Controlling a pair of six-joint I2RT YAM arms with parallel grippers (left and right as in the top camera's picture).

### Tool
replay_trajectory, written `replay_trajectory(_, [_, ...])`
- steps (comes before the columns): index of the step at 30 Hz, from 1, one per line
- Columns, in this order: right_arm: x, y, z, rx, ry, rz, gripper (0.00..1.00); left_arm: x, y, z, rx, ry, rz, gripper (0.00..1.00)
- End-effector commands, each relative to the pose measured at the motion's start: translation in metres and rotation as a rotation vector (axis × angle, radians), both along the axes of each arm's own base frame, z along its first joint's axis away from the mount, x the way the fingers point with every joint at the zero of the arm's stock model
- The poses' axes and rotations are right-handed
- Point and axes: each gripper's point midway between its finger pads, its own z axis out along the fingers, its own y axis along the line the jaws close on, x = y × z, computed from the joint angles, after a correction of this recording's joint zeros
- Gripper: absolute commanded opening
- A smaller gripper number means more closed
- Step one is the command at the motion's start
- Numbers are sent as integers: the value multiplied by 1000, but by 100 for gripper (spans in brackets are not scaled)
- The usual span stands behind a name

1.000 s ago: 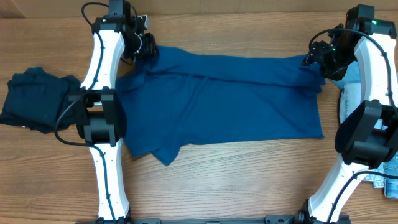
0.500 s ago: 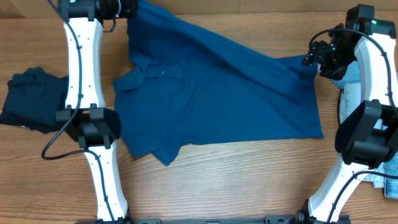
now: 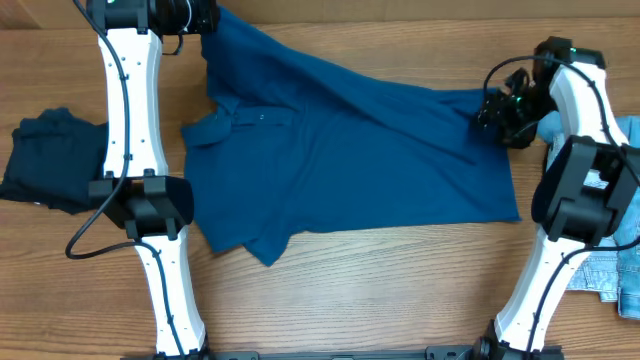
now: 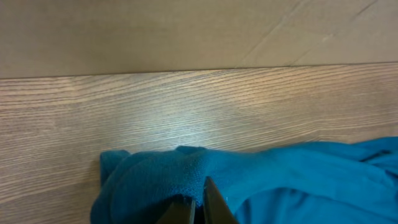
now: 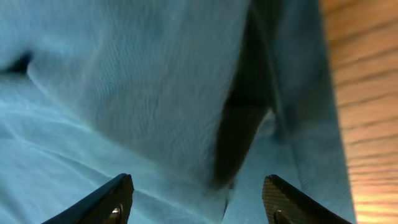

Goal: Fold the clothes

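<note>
A large mid-blue knit shirt [image 3: 370, 160] lies spread across the wooden table, collar and placket toward the left. Its far left part is lifted high above the table, where my left gripper [image 3: 208, 18] is shut on it. In the left wrist view the closed jaws [image 4: 199, 202] pinch a bunched fold of the blue fabric [image 4: 149, 180]. My right gripper [image 3: 492, 108] hovers over the shirt's far right corner. Its fingers stand wide apart [image 5: 199, 193] above the blue cloth [image 5: 124, 81], with nothing between them.
A dark navy garment [image 3: 50, 160] lies crumpled at the left edge, beside the left arm. Pale blue frayed denim pieces [image 3: 610, 270] lie at the right edge behind the right arm. Bare wood [image 3: 380, 290] runs along the front of the table.
My left gripper shut on the shirt's far left part and lifted it up, stretching the cloth into a diagonal ridge. My right gripper moved down toward the right corner.
</note>
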Motion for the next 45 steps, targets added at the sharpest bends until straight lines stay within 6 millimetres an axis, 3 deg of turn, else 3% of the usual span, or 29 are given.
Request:
replay_trajectory(1, [4, 7, 10, 23, -33, 25, 71, -1, 0, 15, 12, -42, -15, 4])
replay_trajectory(6, [4, 13, 9, 35, -30, 33, 67, -1, 0, 15, 11, -42, -15, 4])
replay_trajectory(8, [6, 19, 0, 38, -16, 37, 66, -1, 0, 15, 11, -42, -15, 4])
replay_trajectory(14, [9, 23, -16, 37, -19, 43, 39, -1, 0, 15, 11, -40, -15, 4])
replay_trajectory(20, [8, 15, -18, 2, -15, 39, 33, -2, -1, 15, 11, -39, -16, 4])
replay_trajectory(21, [8, 13, -19, -12, -11, 40, 33, -2, -1, 15, 11, -39, -17, 4])
replay_trajectory(24, [1, -1, -23, -89, 23, 42, 50, -2, -2, 15, 11, -39, -19, 4])
replay_trajectory(26, [-2, -6, -23, -98, 33, 34, 56, -2, -2, 15, 11, -40, -19, 4])
replay_trajectory(28, [-2, -8, -23, -92, 35, 29, 55, -1, -2, 15, 11, -41, -19, 4])
replay_trajectory(31, [2, 5, -20, -33, 15, 31, 42, -1, -2, 15, 11, -41, -19, 4])
replay_trajectory(35, [6, 15, -20, -28, 0, 52, 35, -1, -2, 15, 11, -41, -19, 4])
replay_trajectory(38, [6, 15, -20, -29, 0, 52, 52, -2, -2, 15, 11, -38, -19, 4])
replay_trajectory(39, [6, 15, -21, -32, 2, 52, 51, -2, -2, 14, 11, -37, -19, 4])
replay_trajectory(42, [-1, 16, -31, -25, 21, 52, 42, -3, -2, 14, 11, -34, -19, 4])
replay_trajectory(45, [-1, 21, -35, -11, 18, 57, 23, -3, -2, 14, 11, -33, -19, 4])
